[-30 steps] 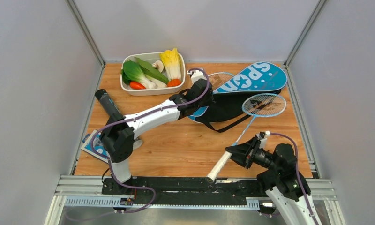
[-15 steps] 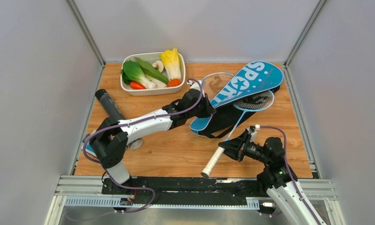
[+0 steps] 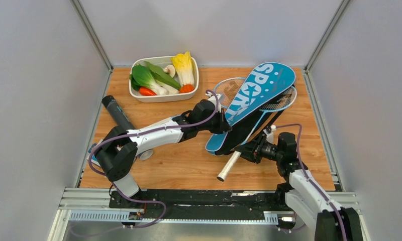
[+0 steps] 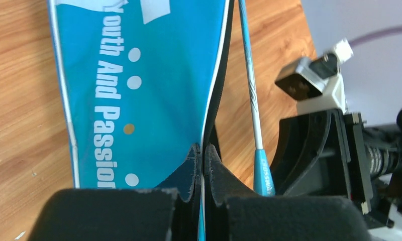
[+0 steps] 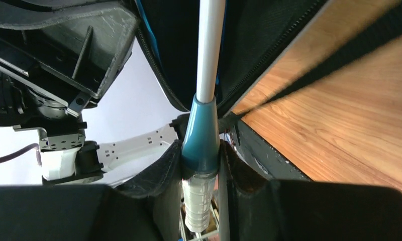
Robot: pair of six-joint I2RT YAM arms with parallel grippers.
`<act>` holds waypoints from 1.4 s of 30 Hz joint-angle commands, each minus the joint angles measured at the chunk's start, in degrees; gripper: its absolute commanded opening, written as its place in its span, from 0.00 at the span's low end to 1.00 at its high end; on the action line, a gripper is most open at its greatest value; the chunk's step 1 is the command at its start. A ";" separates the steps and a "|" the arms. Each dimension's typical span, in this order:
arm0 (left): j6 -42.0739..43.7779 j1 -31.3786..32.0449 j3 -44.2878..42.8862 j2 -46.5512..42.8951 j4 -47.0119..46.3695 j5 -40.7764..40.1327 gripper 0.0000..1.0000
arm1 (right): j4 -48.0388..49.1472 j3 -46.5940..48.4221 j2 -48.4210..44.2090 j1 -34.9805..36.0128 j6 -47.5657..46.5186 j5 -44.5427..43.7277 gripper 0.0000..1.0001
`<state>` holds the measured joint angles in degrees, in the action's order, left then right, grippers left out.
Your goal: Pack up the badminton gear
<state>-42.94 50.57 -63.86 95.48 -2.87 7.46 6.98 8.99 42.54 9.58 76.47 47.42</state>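
Note:
The blue "SPORT" cover [image 3: 259,93] lies at the far right, its top flap raised. My left gripper [image 3: 225,124] is shut on the flap's edge; in the left wrist view [image 4: 203,150] the cover's white piping [image 4: 138,75] sits between the pads. My right gripper [image 3: 247,150] is shut on a light-blue racket [image 3: 229,166] at the teal cone above the white handle [image 5: 201,145]. Its shaft [image 5: 209,50] runs into the cover's black inside, and its head [image 3: 282,100] shows under the flap. A second racket's head [image 3: 228,89] lies behind the cover. The black tube [image 3: 116,111] lies at the left. No shuttlecock clearly shows.
A white tray [image 3: 138,95] of toy vegetables stands at the far left-centre. A blue-and-white card [image 3: 92,149] peeks out under the left arm. The cover's black strap [image 3: 269,120] hangs by the right gripper. Grey walls close in both sides and the back.
My right gripper has pushed the racket down and towards the back, so its head has gone under the flap. My left gripper has swung the flap's edge towards the front and lower.

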 commanded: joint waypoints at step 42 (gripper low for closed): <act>4.76 4.11 11.53 -1.95 -16.08 14.89 0.00 | 10.14 15.82 29.35 -8.93 -21.99 -4.90 0.00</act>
<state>-33.32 53.82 -53.63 97.08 -13.87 19.94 5.91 23.20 69.84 1.06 54.39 48.51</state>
